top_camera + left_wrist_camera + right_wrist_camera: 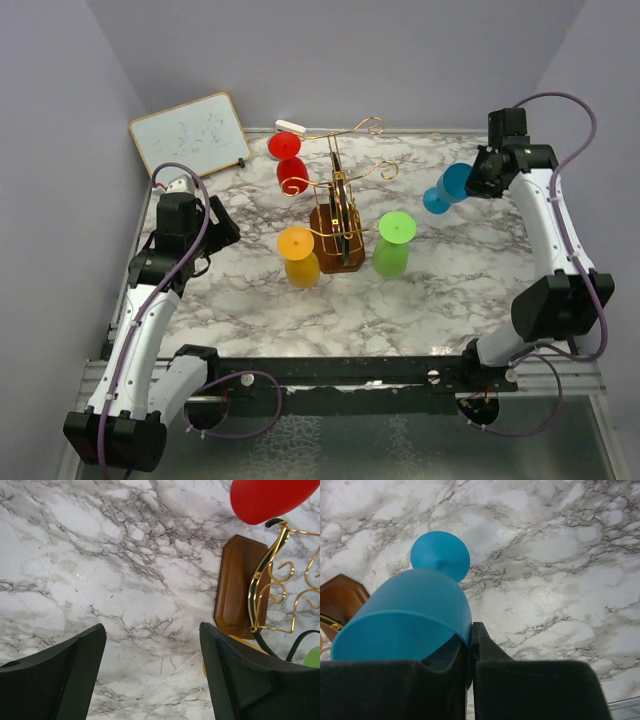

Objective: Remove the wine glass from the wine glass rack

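Top external: high, from the near edge, looking down on whole bench (250,300). Left wrist: close, facing down past left gripper (151,635), wine glass rack (239,587) ahead-right of it. Right wrist: downward too, wine glass (415,615) crowding right gripper (471,635). Rack base in all three.

Left wrist view: red glass (265,500) cut by top edge, only part of bowl in frame. Green glass (314,657) a sliver at right edge. Orange glass (242,642) almost wholly hidden behind 1 finger (240,680) of left gripper (151,640); its 2 fingers run off bottom edge. Rack wire runs off right edge.

Right wrist view: blue glass (415,615) near rim hidden behind right gripper (471,640); stem mostly hidden by bowl. Rack base cut by left edge.

Top view: whiteboard (190,133) marks too faint to read. Small white object (290,126) behind rack, cannot identify.
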`<state>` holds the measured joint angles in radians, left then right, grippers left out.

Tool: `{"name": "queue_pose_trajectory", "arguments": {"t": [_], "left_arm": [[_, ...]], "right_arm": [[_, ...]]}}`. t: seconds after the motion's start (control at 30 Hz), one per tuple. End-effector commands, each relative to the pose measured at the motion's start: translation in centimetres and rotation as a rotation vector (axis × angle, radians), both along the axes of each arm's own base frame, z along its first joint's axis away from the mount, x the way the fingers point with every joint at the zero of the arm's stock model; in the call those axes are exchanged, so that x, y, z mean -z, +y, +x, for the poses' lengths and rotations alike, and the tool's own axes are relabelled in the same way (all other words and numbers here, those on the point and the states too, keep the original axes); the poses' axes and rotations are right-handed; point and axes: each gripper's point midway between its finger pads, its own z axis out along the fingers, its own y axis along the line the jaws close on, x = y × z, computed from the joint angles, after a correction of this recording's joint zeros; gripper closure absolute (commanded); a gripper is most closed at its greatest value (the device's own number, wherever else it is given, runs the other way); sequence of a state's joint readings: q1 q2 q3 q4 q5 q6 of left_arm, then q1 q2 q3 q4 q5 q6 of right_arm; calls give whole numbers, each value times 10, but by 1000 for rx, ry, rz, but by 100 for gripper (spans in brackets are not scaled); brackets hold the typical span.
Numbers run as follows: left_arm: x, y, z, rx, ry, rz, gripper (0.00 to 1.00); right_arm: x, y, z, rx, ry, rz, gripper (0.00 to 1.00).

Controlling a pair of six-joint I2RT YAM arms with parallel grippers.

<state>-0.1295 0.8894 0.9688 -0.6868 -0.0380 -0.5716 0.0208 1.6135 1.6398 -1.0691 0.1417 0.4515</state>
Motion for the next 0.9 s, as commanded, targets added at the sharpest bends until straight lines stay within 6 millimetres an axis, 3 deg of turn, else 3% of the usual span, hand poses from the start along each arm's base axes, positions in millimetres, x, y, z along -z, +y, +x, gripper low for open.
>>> {"name": "queue_pose_trajectory", "arguments": {"t": [0.0,0.27,0.5,0.63,0.7,0.87], "left_arm": [[15,8,1,0,-3,62,23],[43,13,-3,4,28,98,23],[47,15,-8,4,-8,103,23],[44,14,-9,5,-36,97,23],[42,14,-9,4,-43,96,22],[42,14,-9,3,-46,96,22]], "right_arm": [[-20,-15,-13,40,-68,-72,99],[31,-15,-26,-3,72,-94,99],[42,-7,-27,-27,91,-56,87],[24,1,-25,-61,41,-18,44],[8,5,-22,-83,-6,-4,27],[-56,14,-13,-115,-137,32,21]]}}
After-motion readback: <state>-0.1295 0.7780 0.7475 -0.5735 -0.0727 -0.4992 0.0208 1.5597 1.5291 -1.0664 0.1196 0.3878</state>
